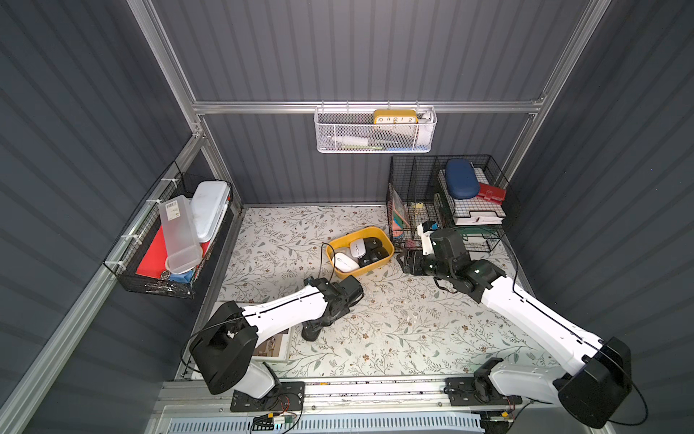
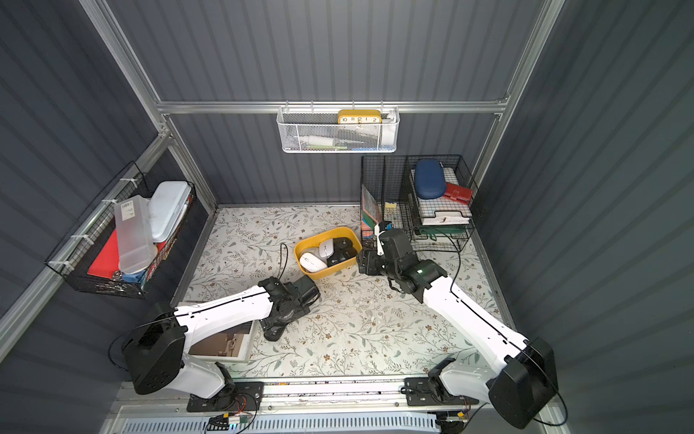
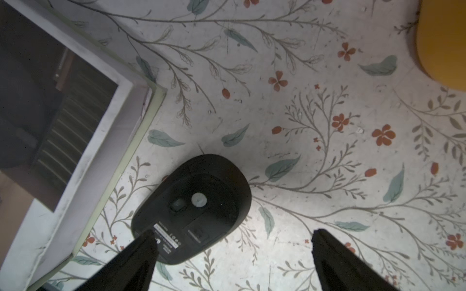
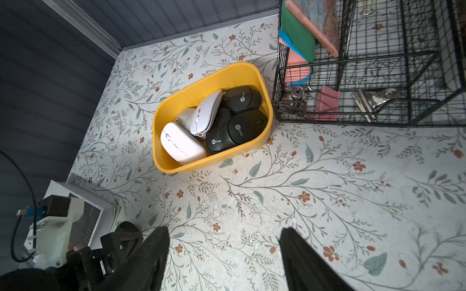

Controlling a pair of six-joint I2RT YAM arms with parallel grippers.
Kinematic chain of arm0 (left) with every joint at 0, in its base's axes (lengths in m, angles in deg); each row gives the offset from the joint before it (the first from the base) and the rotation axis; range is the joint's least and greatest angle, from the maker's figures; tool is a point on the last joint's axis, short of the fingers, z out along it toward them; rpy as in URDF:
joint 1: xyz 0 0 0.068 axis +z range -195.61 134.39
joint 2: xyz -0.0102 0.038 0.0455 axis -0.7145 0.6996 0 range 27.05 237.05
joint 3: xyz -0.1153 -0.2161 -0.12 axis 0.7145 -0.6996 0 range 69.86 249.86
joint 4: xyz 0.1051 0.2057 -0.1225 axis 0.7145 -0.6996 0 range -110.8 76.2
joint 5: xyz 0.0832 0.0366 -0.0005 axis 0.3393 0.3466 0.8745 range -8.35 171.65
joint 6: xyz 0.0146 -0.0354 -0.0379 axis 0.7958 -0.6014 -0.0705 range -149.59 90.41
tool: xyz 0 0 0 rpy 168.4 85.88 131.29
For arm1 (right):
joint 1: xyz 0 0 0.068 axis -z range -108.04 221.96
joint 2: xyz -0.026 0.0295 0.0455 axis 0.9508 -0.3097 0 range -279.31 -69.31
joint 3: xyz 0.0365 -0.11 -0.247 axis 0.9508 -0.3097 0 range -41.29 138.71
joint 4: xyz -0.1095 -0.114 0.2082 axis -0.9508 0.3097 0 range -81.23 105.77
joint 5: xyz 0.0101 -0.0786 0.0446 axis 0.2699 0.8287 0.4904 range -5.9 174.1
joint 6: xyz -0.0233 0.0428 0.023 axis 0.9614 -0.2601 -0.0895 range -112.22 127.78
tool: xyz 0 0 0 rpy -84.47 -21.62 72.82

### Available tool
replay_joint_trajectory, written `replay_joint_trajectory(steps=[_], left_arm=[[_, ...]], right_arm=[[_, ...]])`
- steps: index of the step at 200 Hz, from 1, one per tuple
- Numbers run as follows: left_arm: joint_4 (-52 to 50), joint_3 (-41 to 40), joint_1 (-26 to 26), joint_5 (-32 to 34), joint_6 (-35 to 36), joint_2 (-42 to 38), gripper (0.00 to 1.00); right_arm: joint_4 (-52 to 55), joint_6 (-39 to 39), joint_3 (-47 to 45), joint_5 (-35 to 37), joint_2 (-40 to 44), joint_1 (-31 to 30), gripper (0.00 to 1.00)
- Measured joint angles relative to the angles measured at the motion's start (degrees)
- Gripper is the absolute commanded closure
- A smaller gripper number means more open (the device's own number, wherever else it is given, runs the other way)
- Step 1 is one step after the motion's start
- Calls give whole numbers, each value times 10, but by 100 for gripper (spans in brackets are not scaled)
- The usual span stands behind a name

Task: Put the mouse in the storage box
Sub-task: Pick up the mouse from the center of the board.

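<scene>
My left hand (image 3: 233, 235) hangs wide open and empty over the last loose mouse (image 3: 191, 209), a black one lying belly-up on the bench (image 3: 302, 63). This is the arm to use; the right arm is well off by the box.

The alignment is not good yet. The mouse sits off-centre in the opening: one of the fingertips (image 3: 147, 241) overlaps its label end, while the other stands over bare bench, well clear. The long axis runs slantwise across the gap, neither along it nor square to it. I judge I need to slide the hand sideways over the body and turn the wrist so the fingers close across the narrow width.

A white-bordered book (image 3: 106, 141) lies near one flank of the mouse, apart from it. That side is tight for a finger, and the other side is open bench.

The storage box (image 4: 227, 157) is farther back and to my right, with clear bench between. It already holds several white and black mice, so I see little flat room left.

My right hand (image 4: 224, 241) is part open and holds nothing, near the box and the wire organiser (image 4: 339, 60).
</scene>
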Motion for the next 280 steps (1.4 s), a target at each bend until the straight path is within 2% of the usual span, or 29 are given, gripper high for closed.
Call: replay_joint_trajectory(steps=[117, 142, 178, 191, 209, 226, 260, 280], left_arm=[[0, 0, 1, 0, 18, 71, 4], [2, 1, 1, 0, 28, 73, 11], [2, 1, 1, 0, 42, 76, 26], [2, 1, 1, 2, 44, 76, 28], [2, 1, 1, 3, 45, 76, 27], [2, 2, 1, 2, 43, 78, 18], [-10, 22, 1, 8, 37, 102, 18], [-15, 30, 1, 11, 30, 108, 14]], right_arm=[[2, 0, -4, 3, 8, 0, 26], [5, 0, -8, 9, 25, 0, 26], [4, 1, -9, 15, 29, 0, 26], [5, 1, -11, 16, 29, 0, 26], [7, 1, -11, 17, 29, 0, 26], [8, 1, -11, 18, 29, 0, 26], [13, 1, -11, 21, 32, 0, 26], [14, 1, -11, 23, 35, 0, 26]])
